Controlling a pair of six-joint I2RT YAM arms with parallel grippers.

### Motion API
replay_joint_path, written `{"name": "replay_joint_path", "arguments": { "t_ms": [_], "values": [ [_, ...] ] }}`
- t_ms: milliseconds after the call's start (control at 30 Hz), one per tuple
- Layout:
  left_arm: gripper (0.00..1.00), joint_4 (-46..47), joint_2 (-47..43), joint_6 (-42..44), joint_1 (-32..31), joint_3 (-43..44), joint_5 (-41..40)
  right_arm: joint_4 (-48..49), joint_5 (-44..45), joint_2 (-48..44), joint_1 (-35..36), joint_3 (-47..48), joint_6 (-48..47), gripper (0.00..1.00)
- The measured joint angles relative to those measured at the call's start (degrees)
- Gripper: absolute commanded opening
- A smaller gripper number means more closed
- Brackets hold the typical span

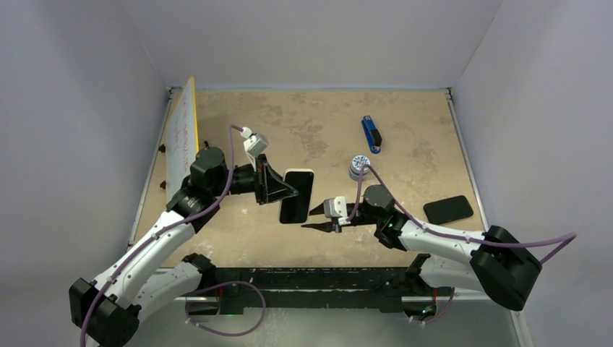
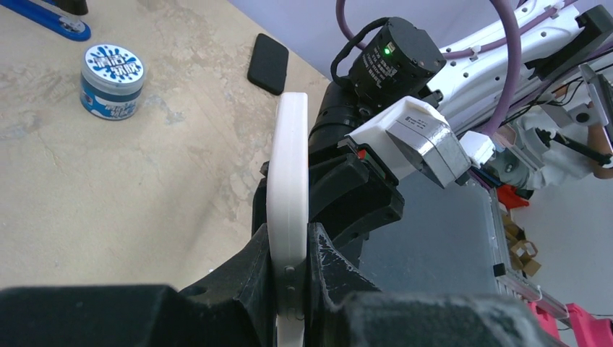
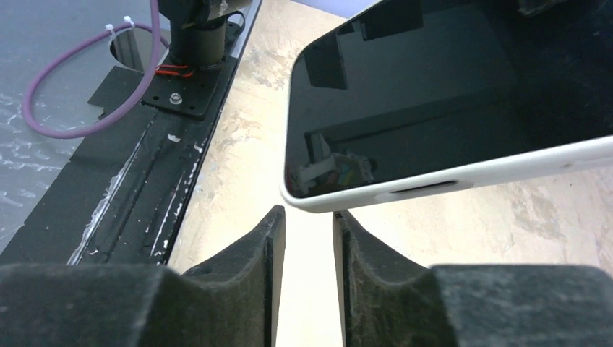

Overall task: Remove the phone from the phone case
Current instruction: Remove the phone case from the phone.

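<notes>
my left claw (image 2: 289,285) is clamped on the case (image 2: 288,173), my right claw (image 3: 307,238) slightly apart at 4 o'clock of the phone (image 1: 298,191).

Top view: high, behind both arm bases, looking down on the whole desk (image 1: 325,116). Left wrist: very close, sighting along left hand (image 2: 289,260) toward right arm (image 2: 394,65). Right wrist: close, low, sighting along right hand (image 3: 307,238) over near desk edge. All share the cased phone (image 1: 297,195).
</notes>
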Motion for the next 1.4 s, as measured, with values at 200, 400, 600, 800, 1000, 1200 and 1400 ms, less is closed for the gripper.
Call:
{"name": "replay_joint_path", "arguments": {
  "t_ms": [200, 400, 600, 800, 1000, 1200, 1400],
  "values": [
    [0.0, -1.42, -0.94, 1.97, 0.0, 1.07, -0.81, 2.86, -1.75, -1.2, 0.0, -1.62, 2.56, 0.41],
    [0.0, -2.23, -2.05, 4.31, 0.0, 1.07, -0.48, 12.57, -2.78, 0.87, 0.0, -3.76, 9.86, 0.42],
    [0.0, -0.66, -4.74, 6.03, 0.0, 0.63, 1.42, 27.15, -2.75, 8.35, 0.0, -5.09, 20.98, 0.41],
    [0.0, -1.01, -4.83, 8.52, 0.0, 0.55, 2.49, 35.41, -2.69, 10.64, 0.0, -6.05, 26.91, 0.42],
    [0.0, -1.4, -3.28, 9.07, 0.0, 0.55, 3.43, 35.6, -1.07, 8.61, -0.02, -6.84, 27.21, 0.43],
    [0.0, -1.25, -2.16, 9.81, -0.02, 0.55, 4.98, 35.41, 0.46, 6.99, -0.02, -7.23, 26.95, 0.41],
    [0.0, 0.35, -1.27, 9.35, 0.0, 0.31, 6.54, 35.34, 0.74, 6.93, -0.02, -7.26, 26.86, 0.36]
  ]
}}
